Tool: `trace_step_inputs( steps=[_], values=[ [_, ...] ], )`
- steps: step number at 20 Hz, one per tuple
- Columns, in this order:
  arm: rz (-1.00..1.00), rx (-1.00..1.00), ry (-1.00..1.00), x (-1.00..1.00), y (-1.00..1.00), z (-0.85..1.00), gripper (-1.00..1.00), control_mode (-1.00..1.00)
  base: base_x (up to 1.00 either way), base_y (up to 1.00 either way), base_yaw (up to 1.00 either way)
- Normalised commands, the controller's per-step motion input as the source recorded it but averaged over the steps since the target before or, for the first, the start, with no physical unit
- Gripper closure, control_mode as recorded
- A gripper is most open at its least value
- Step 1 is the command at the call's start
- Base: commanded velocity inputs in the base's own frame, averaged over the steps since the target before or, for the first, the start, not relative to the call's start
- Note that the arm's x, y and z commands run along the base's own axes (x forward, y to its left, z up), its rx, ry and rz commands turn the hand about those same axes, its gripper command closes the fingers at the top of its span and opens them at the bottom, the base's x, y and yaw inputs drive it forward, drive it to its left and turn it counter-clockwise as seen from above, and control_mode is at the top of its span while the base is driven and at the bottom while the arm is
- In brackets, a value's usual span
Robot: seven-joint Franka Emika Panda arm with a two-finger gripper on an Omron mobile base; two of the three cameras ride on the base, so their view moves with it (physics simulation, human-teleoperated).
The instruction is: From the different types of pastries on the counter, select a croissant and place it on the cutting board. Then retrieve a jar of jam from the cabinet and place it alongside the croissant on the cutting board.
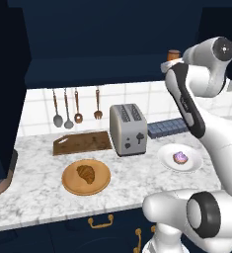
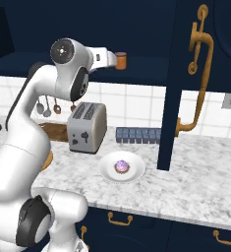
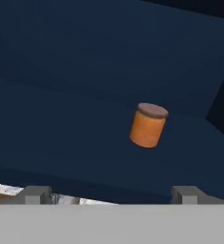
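Left base view: the croissant [image 1: 86, 173] lies on a round tan wooden plate [image 1: 71, 187] at 8 o'clock from the toaster [image 1: 128, 129]. The cutting board [image 1: 82, 142] sits bare just left of the toaster, under hanging utensils [image 1: 67, 110]. A purple-frosted pastry [image 1: 180, 158] rests on a white plate [image 1: 167, 159] at 4 o'clock from the toaster. The jar of jam [image 1: 174, 55] stands in the open cabinet [image 1: 107, 44], at the arm's tip.

Right base view: the jar [image 2: 120, 61] stands on the cabinet shelf, just right of the hand; the cabinet door [image 2: 195, 74] hangs open.

Hand view: the gripper [image 3: 110, 194] has its fingers spread wide apart, holding nothing; the jar [image 3: 148, 125] stands at 1 o'clock, clear of both fingertips.
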Motion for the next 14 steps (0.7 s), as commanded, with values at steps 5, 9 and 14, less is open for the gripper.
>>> trace_step_inputs(
  steps=[5, 9, 14],
  values=[
    [0.00, 0.04, 0.04, 0.32, -0.26, 0.22, -1.00, -1.00, 0.00, 0.00, 0.00],
    [-0.02, 0.11, 0.04, 0.34, -0.43, 0.45, -1.00, -1.00, 0.00, 0.00, 0.00],
    [-0.09, -0.01, 0.13, 0.22, 0.00, -0.35, -1.00, -1.00, 0.00, 0.00, 0.00]
  ],
)
